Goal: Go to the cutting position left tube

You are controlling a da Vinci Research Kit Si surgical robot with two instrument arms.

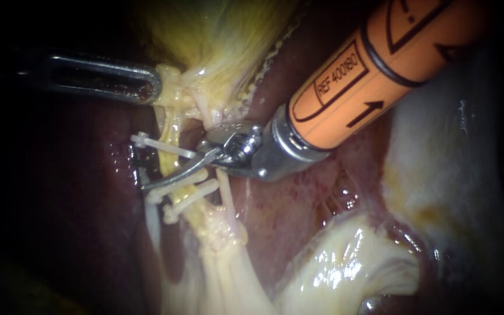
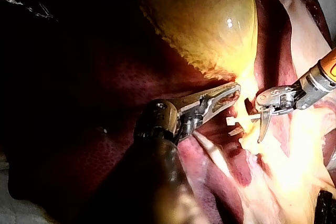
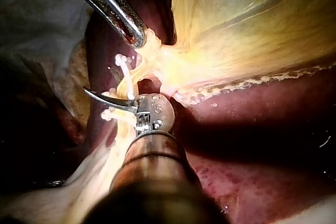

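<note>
Tool of the right instrument (image 1: 176, 166) is nearest to the camera. Its orange shaft comes in from the upper right and ends in a metal wrist with two thin curved jaws. These jaws stand apart, with a clear gap between them in the left wrist view, and they grasp nothing. The longer jaw lies across the left tube (image 1: 169, 125), in the space between one white clip (image 1: 158, 144) on the far side and two white clips (image 1: 186, 186) on the near side. Whether the other jaw also touches the tube, the pictures do not show.

The left tube itself runs from the neck of the gallbladder (image 1: 223, 35) toward the near side, in the middle of the scene and a bit to the left. Just to the right of it a second, thinner pale tube (image 1: 227, 192) goes the same way, from under the wrist. Both end in pale yellow fatty tissue (image 1: 223, 274) on the near side.

A little farther, the tool of the left instrument (image 1: 151, 84) comes in from the left. Its long slotted jaws are clenched on the yellowish tissue at the gallbladder neck. Farthest lies the body of the gallbladder, yellow-green and shiny. Dark red liver (image 1: 59, 210) lies on the left and on the right of the tubes.
</note>
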